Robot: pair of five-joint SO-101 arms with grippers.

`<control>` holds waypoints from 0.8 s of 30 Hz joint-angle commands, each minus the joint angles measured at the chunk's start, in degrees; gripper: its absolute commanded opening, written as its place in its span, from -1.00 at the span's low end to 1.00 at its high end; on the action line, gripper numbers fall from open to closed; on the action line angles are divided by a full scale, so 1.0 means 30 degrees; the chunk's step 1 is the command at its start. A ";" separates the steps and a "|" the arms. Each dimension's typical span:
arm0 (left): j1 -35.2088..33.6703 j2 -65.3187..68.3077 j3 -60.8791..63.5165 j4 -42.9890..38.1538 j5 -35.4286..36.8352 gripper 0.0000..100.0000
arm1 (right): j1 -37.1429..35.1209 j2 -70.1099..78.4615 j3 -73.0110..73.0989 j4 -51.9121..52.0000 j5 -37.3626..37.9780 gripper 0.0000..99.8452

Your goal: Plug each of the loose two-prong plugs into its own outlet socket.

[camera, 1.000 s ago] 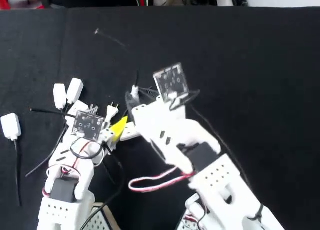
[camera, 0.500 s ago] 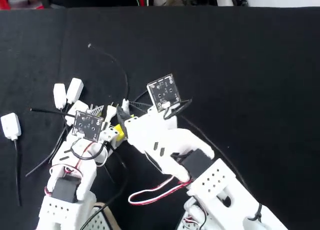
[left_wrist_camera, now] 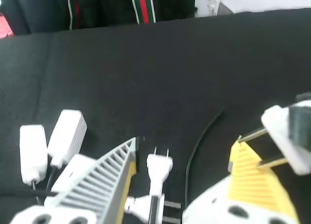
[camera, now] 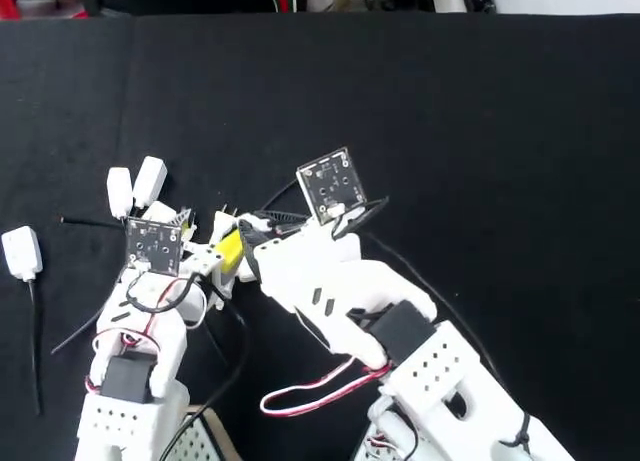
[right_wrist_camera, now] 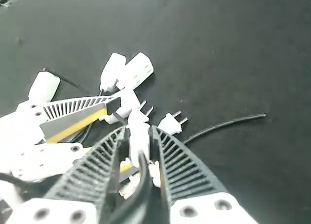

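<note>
Plugs (left_wrist_camera: 158, 165), white and two-pronged, are numbering three: right gripper (right_wrist_camera: 138, 130) is clamping one plug (right_wrist_camera: 139, 139), two are lying between left gripper's (left_wrist_camera: 184, 145) spread jaws.

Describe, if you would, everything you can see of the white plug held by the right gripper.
The plug is white and plastic-looking, with a smooth body and two metal prongs. The right gripper is shut on its body, black ribbed fingers pressing both sides. A black cord runs back from it between them. Its prongs point toward the left gripper, reaching its yellow-faced finger; whether they touch cannot be told.
</note>
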 commanded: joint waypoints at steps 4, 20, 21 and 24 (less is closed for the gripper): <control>-0.2916 -0.0147 -0.2974 0.7121 -0.6300 -0.41 | 0.1641 0.1158 -0.1509 0.2110 0.1465 -0.98; -0.8308 -0.0147 -0.1363 0.8410 -0.6535 -0.41 | 0.3018 1.3231 -0.5641 0.2139 0.1319 -0.98; -0.8308 -0.0147 -0.1363 0.8469 -0.6535 -0.41 | 0.2989 1.3172 -0.5612 0.2139 0.1026 -0.98; -0.8308 -0.0147 -0.1363 0.8498 -0.6535 -0.41 | 0.2989 1.3084 -0.5319 0.1817 0.0615 -0.98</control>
